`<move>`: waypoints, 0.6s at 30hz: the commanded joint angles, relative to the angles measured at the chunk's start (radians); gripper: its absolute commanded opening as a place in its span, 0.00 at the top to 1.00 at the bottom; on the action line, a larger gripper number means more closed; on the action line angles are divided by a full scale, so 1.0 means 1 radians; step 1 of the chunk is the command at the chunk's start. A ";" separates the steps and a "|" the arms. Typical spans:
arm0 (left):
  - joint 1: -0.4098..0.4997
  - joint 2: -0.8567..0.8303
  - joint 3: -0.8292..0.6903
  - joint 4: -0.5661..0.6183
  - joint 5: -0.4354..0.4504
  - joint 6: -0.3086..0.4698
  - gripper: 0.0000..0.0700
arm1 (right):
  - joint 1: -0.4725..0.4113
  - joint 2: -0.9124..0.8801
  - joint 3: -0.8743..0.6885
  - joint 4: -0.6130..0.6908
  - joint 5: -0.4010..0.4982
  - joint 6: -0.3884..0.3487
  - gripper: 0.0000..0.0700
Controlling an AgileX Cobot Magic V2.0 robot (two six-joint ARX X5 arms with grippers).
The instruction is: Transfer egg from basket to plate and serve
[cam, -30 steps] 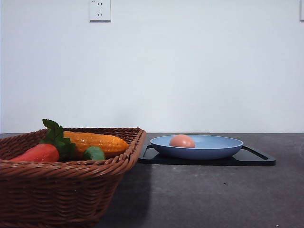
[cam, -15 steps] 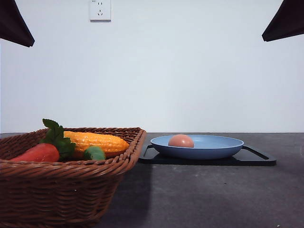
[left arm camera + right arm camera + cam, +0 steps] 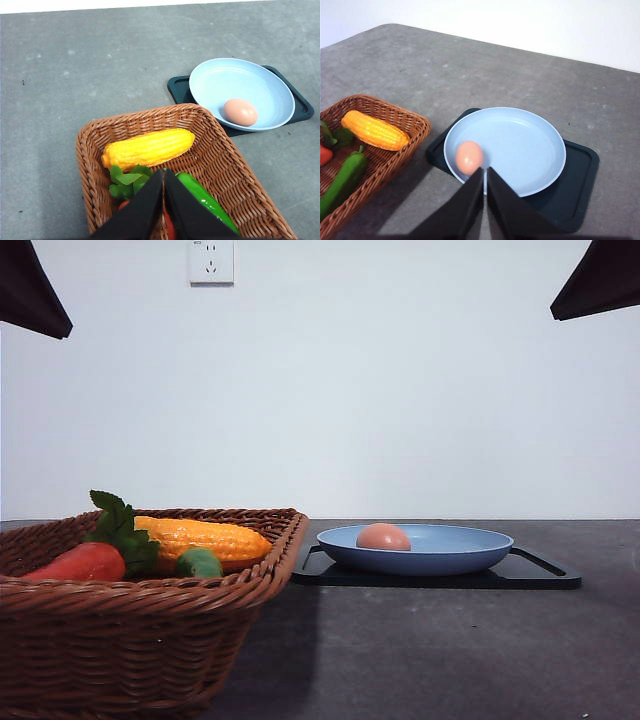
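The egg (image 3: 384, 536) is seated in the plate (image 3: 450, 558), outside the basket (image 3: 150, 640); both tools (image 3: 163, 210) (image 3: 484, 205) are closed and empty, so only serving is judged outstanding.

The right gripper (image 3: 484, 175) hangs above the near rim of the sky-blue plate (image 3: 530, 150), its two dark fingers pressed together. The egg (image 3: 469, 157) lies inside the plate near that rim (well below the fingertips). The plate sits on a black tray (image 3: 575, 200). Close by, the wicker basket (image 3: 415, 127) holds a corn cob (image 3: 374, 131) and a green pepper (image 3: 342, 182).
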 commanded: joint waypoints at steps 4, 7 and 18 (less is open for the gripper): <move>0.047 -0.120 0.009 0.010 0.003 0.152 1.00 | 0.007 0.004 0.010 0.010 0.004 0.016 1.00; 0.141 -0.213 -0.005 0.018 0.003 0.186 1.00 | 0.007 0.003 0.010 0.010 0.004 0.016 1.00; 0.575 -0.526 -0.244 0.142 0.087 0.185 1.00 | 0.007 0.004 0.010 0.010 0.004 0.016 1.00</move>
